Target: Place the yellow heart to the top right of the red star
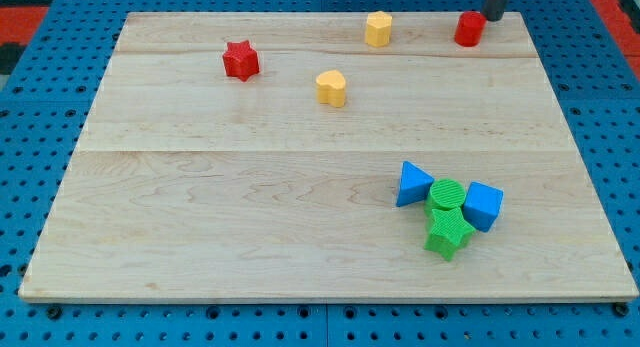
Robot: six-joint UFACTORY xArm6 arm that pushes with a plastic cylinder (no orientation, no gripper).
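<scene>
The yellow heart (332, 88) lies on the wooden board (250, 217), in the upper middle. The red star (240, 60) is to its left and slightly higher, toward the view's top left. My rod comes in at the view's top right and my tip (493, 18) rests by the board's top edge, just right of a red cylinder-like block (469, 29). The tip is far to the right of the yellow heart and the red star.
A yellow hexagon-like block (378, 29) sits near the top edge, above and right of the heart. At the lower right a blue triangle (412, 183), a green cylinder (447, 196), a green star (447, 232) and a blue cube-like block (483, 205) are clustered together.
</scene>
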